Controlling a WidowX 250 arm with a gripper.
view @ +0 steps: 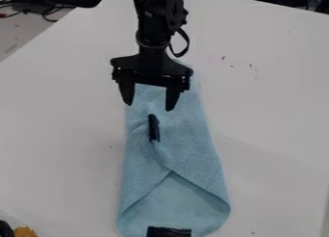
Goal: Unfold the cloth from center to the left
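Note:
The black gripper [149, 102] hangs over the upper part of the light blue cloth [186, 142], its two fingers spread wide with nothing between them. The cloth lies as a long folded strip running from under the gripper down to the bottom edge of the view. Folded layers meet around its middle, and a diagonal edge crosses its lower part. A dark narrow piece [154, 128] stands out at the cloth's middle, just below the gripper. Another dark patch [169, 231] is at the cloth's bottom end. The arm covers part of the cloth's top end.
The white table [64, 130] extends on both sides of the cloth. Dark cables [48, 10] lie beyond its edge at the upper left. A yellow-orange thing [24, 231] beside a black one is in the bottom left corner. Small dark specks dot the table at the upper right.

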